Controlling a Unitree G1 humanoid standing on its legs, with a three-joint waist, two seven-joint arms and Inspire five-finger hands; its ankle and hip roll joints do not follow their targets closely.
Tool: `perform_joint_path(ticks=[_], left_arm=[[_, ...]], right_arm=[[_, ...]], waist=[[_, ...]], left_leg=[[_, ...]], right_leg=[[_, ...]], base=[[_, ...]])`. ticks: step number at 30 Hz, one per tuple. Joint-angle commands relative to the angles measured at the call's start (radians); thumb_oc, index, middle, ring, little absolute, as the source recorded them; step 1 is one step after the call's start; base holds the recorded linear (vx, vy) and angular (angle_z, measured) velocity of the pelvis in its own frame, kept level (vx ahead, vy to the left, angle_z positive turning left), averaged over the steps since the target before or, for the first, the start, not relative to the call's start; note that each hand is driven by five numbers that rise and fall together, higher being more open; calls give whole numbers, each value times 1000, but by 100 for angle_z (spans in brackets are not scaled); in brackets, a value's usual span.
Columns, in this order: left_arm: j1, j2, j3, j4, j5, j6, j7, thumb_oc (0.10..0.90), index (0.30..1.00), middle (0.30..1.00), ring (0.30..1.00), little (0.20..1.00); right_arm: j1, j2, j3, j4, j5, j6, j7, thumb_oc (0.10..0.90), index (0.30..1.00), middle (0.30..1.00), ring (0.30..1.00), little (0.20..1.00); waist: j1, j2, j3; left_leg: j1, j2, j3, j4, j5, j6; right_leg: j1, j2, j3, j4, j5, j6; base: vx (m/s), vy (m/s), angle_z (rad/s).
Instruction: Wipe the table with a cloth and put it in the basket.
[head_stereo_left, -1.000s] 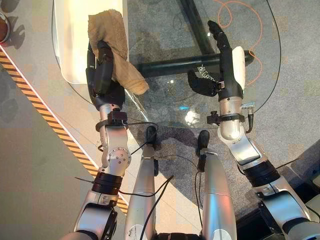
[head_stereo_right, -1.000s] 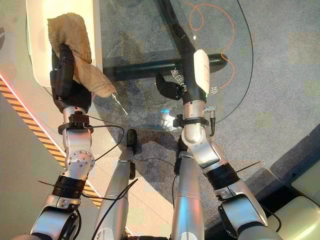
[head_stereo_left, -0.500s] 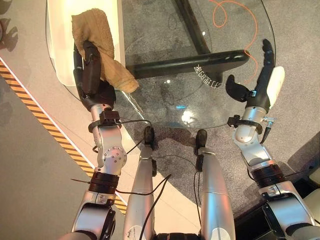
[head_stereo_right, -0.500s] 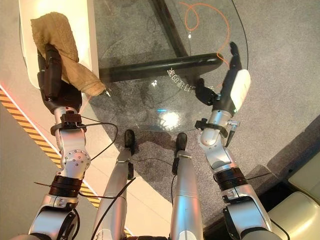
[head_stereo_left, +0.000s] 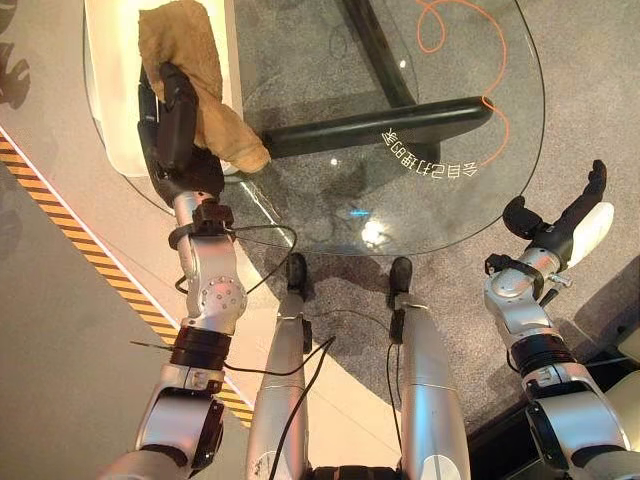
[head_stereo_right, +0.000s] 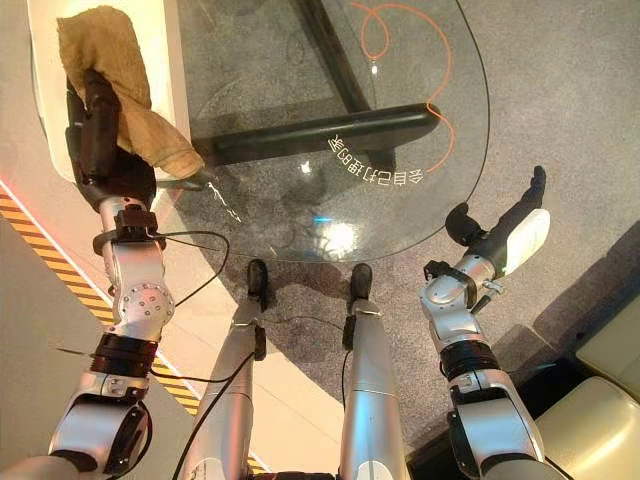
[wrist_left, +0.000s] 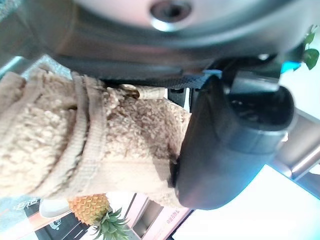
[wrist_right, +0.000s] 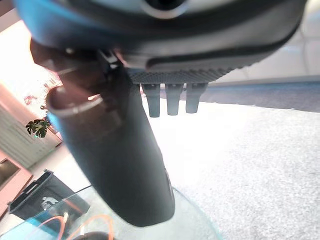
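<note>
Cloth (head_stereo_left: 190, 60), tan terry, hangs at about 10 o'clock above the round glass tabletop (head_stereo_left: 440, 120), gripped by the left hand (head_stereo_left: 172, 130); left wrist view shows the thumb (wrist_left: 235, 145) curled against the bunched fabric. One end trails toward the centre, the other drapes over a white tray on the glass. Right hand (head_stereo_left: 570, 215) sits off the rim near 4 o'clock, fingers straight, holding nothing. Orange line printed on the glass loops at 1 o'clock
</note>
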Motion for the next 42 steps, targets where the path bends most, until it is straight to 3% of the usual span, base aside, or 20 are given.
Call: perform_joint_path(ticks=[1,12,20,27,32,42], left_arm=[[-161,99,54,-85,107,-157,-4,100,300,300,300,200],[-275,150,42,4,197,-195,136,100,300,300,300,200],[-354,206,28,113,379,-208,370,100,300,300,300,200],[-432,328,-30,294,592,-185,625,100,300,300,300,200],[-495,390,-94,425,641,-161,681,100,300,300,300,200],[-570,440,-186,570,702,-71,695,100,300,300,300,200]], right_arm=[[-30,-75,-6,16,46,-51,-83,800,900,900,900,900],[-46,-60,21,281,135,-43,33,800,900,900,900,900],[-48,-67,27,451,170,-37,126,800,900,900,900,900],[-44,-86,65,488,168,-8,177,800,900,900,900,900],[-49,-93,85,498,162,-6,198,800,900,900,900,900],[-53,-98,110,503,142,-21,211,800,900,900,900,900]], waist=[[13,-6,-29],[18,-4,-29],[22,5,-29],[9,5,-29],[-3,4,-29],[-20,6,-29]], left_leg=[[41,-100,99,-18,-64,97],[41,-92,99,-20,-61,93],[38,-89,97,-11,-64,90],[31,-82,102,-4,-64,86],[28,-77,108,-6,-64,81],[28,-75,114,-4,-72,79]], right_leg=[[60,114,-21,-144,55,-13],[66,112,-29,-151,52,-20],[63,106,-35,-142,42,-26],[51,107,-31,-130,34,-29],[44,109,-25,-129,31,-30],[36,114,-15,-123,20,-30]], base=[[0,0,0],[-11,-14,0],[0,0,0],[9,25,0],[13,50,0],[13,37,0]])
